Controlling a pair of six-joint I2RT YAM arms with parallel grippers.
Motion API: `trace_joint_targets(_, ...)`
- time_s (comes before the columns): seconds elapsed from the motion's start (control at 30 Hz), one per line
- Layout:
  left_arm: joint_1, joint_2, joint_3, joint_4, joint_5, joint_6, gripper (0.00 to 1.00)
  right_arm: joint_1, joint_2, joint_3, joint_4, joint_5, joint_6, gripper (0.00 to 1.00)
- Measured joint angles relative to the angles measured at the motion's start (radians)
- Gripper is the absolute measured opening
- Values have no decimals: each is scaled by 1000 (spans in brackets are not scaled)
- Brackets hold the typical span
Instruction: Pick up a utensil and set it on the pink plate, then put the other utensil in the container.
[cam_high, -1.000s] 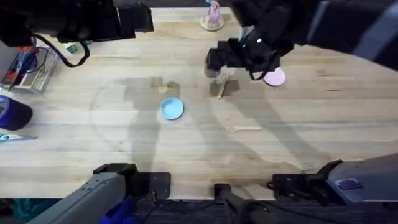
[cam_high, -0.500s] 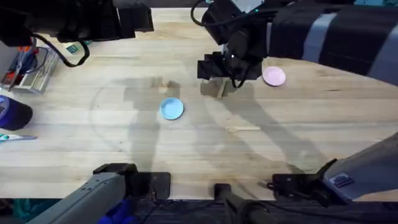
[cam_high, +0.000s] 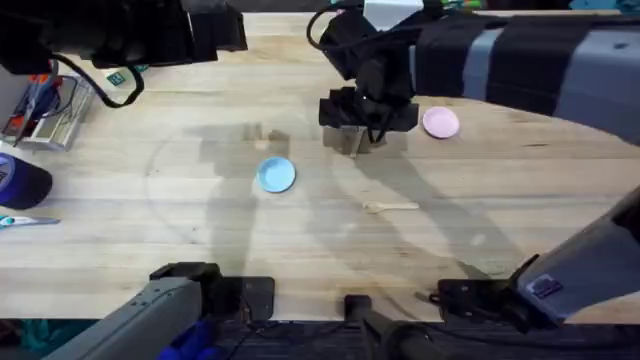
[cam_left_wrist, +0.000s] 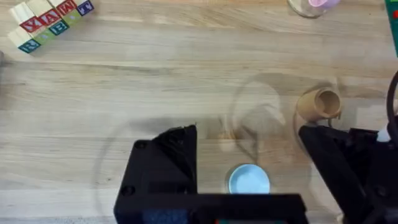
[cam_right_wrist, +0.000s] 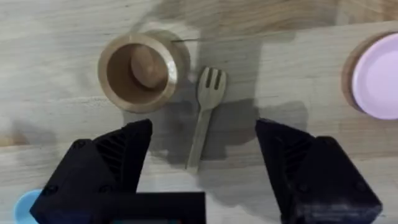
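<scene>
The right gripper (cam_right_wrist: 202, 165) hangs spread over the fork (cam_right_wrist: 204, 115), which lies flat just beside the cup (cam_right_wrist: 138, 70), tines nearest it. This looks like the first pick: next it must drop and pinch the handle, then carry it to the pink plate (cam_right_wrist: 376, 84). The overhead view adds the spoon (cam_high: 392, 206), apart on the table, while the arm hides the fork's tines there. The left gripper (cam_left_wrist: 249, 152) is spread

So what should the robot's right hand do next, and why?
Probably drop straight down and close on the small light-wood fork. The right gripper hangs open above it, black fingers either side of the handle, and the fork lies flat beside the brown wooden cup.
</scene>
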Motion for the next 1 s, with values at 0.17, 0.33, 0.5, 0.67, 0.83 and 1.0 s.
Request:
trace_joint_targets(0.17,0,0,0,0,0,0,993,0,8,-1,30,0,4,996)
trace_joint_targets(0.33,0,0,0,0,0,0,993,2,8,-33,65,-1,8,996)
trace_joint_targets(0.5,0,0,0,0,0,0,993,4,8,-85,111,-5,11,995)
trace_joint_targets(0.67,0,0,0,0,0,0,993,6,8,-100,122,-1,11,994)
trace_joint_targets(0.83,0,0,0,0,0,0,993,6,7,-103,122,4,14,800)
trace_joint_targets(1.0,0,0,0,0,0,0,993,6,7,-104,122,8,16,562)
